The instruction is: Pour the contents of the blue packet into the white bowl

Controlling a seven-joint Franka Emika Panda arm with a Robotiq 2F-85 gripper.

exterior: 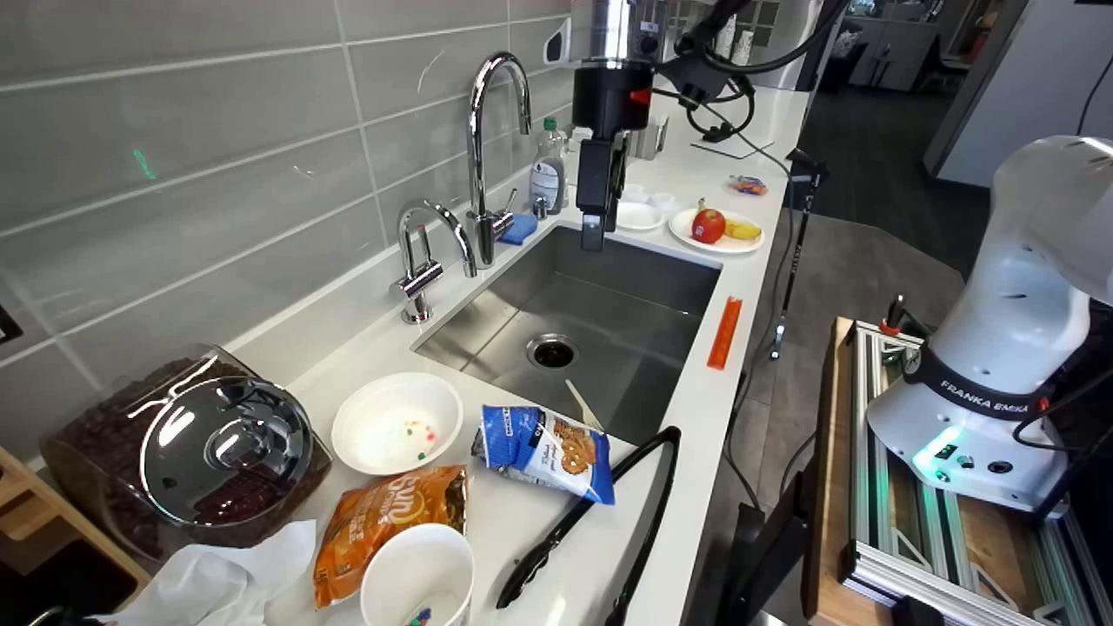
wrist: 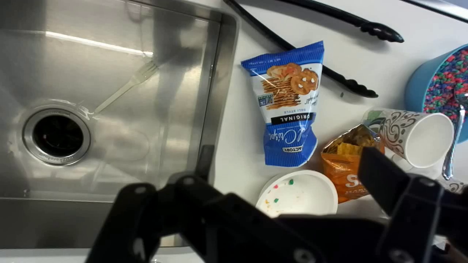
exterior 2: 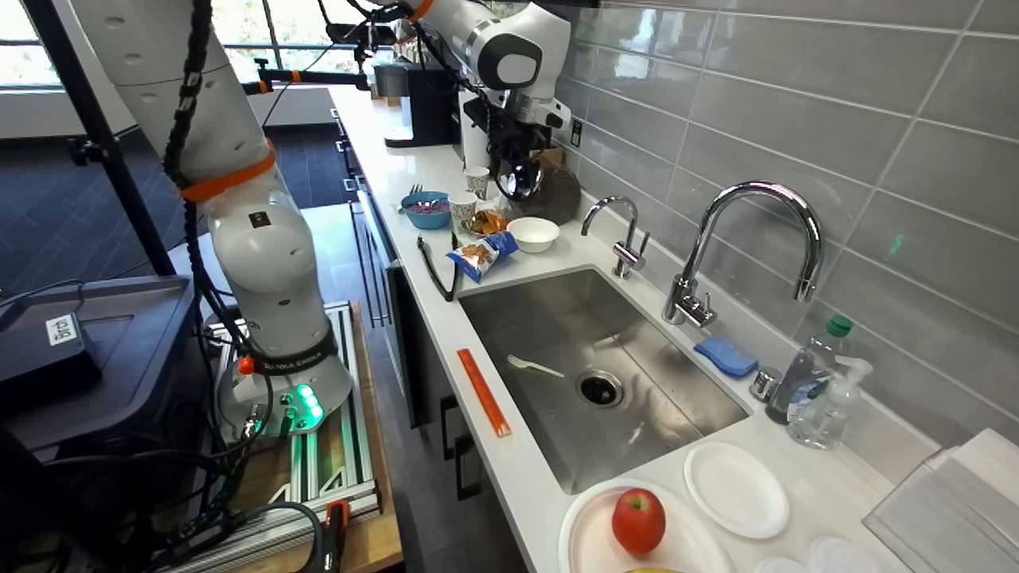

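The blue packet (exterior: pixel 556 448) lies flat on the counter beside the sink, over one arm of the black tongs. It also shows in an exterior view (exterior 2: pixel 483 255) and in the wrist view (wrist: pixel 287 98). I cannot tell if its end near the bowl is open. The white bowl (exterior: pixel 383 417) stands close by, with a few coloured bits and crumbs inside. It shows in an exterior view (exterior 2: pixel 535 234) and, partly hidden by my gripper, in the wrist view (wrist: pixel 314 193). My gripper (wrist: pixel 292 164) is open and empty, raised above the counter, also in an exterior view (exterior: pixel 594 233).
An orange bag (wrist: pixel 342 168) touches the bowl's side. Black tongs (exterior: pixel 543 556), a white cup (exterior: pixel 417 578) and a blue bowl of coloured bits (exterior 2: pixel 424 216) stand near. The sink (exterior 2: pixel 549 318) holds a fork (wrist: pixel 124 87). A metal-lidded jar (exterior: pixel 226 452) and a tap (exterior: pixel 417 269) rise behind.
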